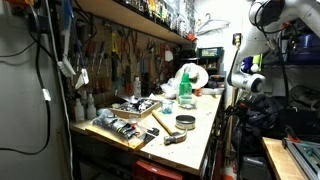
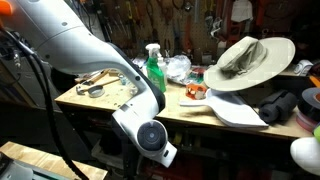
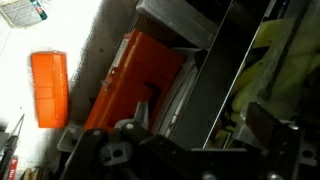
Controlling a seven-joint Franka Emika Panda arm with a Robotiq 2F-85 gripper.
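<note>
In the wrist view my gripper [image 3: 170, 132] is open and empty, its two dark fingers spread wide along the bottom edge. It hangs off the bench, over an orange tool case [image 3: 135, 75] that lies beside a grey metal frame [image 3: 200, 90]. An orange flat block [image 3: 48, 88] lies apart to the left on pale ground. The gripper touches nothing. In both exterior views my white arm [image 1: 245, 78] [image 2: 110, 70] shows, beside the workbench [image 1: 205, 128] [image 2: 200, 113]. The dark gripper shows below it in the first and is mostly lost in shadow in the second.
On the bench stand a green bottle [image 1: 184, 92] [image 2: 154, 70], a wide-brimmed hat [image 2: 245, 58], a tape roll [image 1: 185, 122], a hammer [image 1: 163, 117] and tools on a wooden board [image 1: 122, 126]. A white scoop [image 2: 236, 109] and black cloth [image 2: 280, 105] lie near the hat. Tools hang on the back wall.
</note>
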